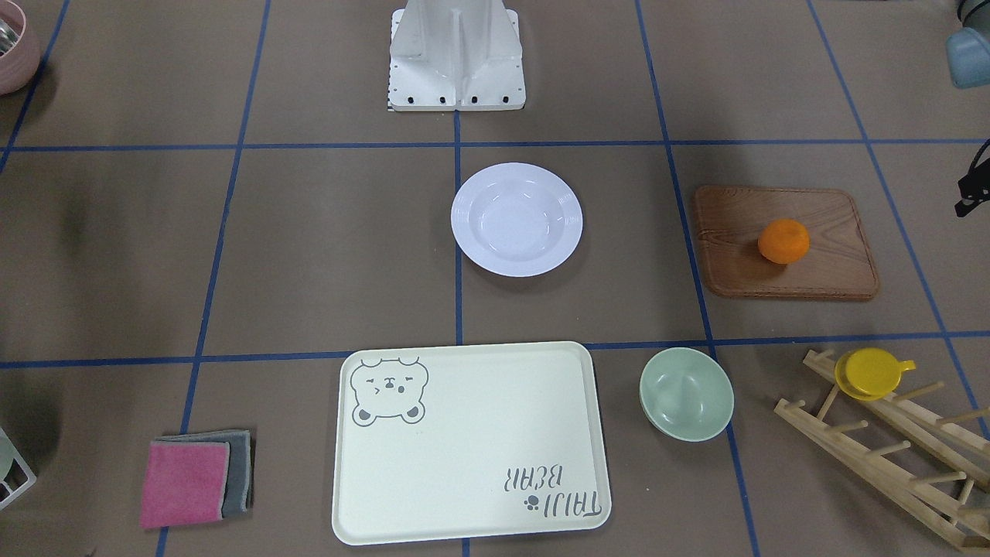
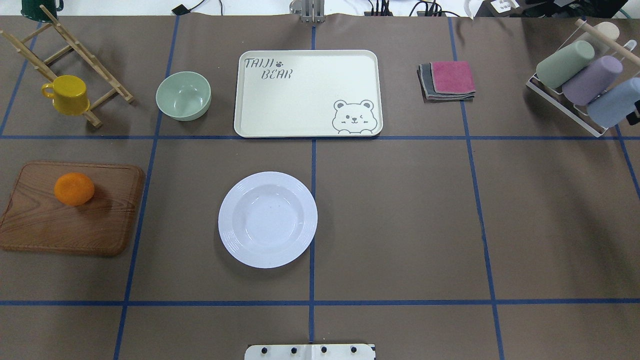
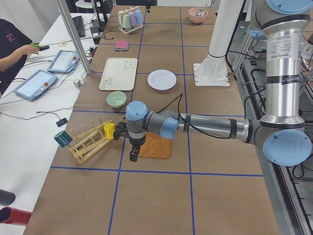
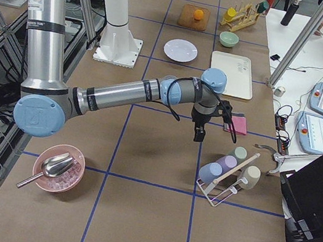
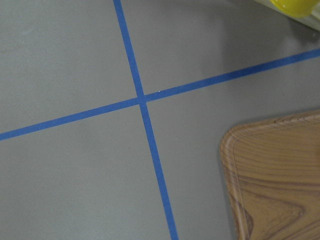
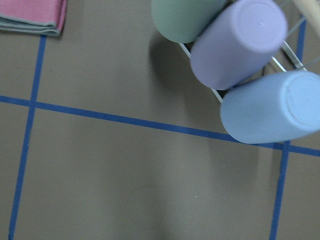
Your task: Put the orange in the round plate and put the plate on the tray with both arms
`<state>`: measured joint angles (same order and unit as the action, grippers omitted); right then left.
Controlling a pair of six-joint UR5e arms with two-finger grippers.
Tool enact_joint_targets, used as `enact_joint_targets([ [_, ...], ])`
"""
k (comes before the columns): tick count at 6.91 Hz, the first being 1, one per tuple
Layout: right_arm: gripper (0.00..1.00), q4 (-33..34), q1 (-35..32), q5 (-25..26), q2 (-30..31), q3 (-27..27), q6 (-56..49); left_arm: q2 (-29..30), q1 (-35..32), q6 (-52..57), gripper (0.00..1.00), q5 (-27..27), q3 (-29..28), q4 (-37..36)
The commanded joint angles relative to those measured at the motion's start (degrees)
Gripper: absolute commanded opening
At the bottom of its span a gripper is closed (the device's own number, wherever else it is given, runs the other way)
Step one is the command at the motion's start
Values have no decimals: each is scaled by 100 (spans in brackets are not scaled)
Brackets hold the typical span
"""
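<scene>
Overhead exterior view puts the orange [image 2: 74, 188] at middle left on the wooden board [image 2: 100, 225], well apart from the round plate [image 2: 235, 240] at centre and the tray [image 2: 300, 100] at upper centre. The left gripper [image 3: 133, 155] hangs near the board; whether it or the right gripper [image 4: 198, 134] is released or clenched cannot be told. It should centre over the fruit, descend straight and close gently.

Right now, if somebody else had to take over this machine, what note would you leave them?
Left gripper: hangs by the wooden board; open or shut, cannot tell.
Right gripper: hangs near the cup rack; cannot tell either.
Orange lies on the board. Plate sits empty mid-table. Tray sits empty, apart from the plate.
Done: nothing yet.
Left: orange into plate, then both grippers lift plate onto tray.
</scene>
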<state>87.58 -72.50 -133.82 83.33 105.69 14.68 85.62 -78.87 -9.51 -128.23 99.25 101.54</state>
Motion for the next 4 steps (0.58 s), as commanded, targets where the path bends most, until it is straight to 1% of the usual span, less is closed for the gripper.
enact_joint_targets([
  [1,100,-1185,716,-65,-185,22,1425,173,195,-925,98,-235,7,190],
  [2,100,-1799,998,-100,-238,13,2094,227,440,-1251,98,-246,24,199],
  [3,100,-2458,1149,-231,-230,-118,2535,358,712,-1829,98,-203,24,426],
  [4,100,-2804,1272,-589,-299,-197,3236,368,950,-2331,98,-167,16,741],
])
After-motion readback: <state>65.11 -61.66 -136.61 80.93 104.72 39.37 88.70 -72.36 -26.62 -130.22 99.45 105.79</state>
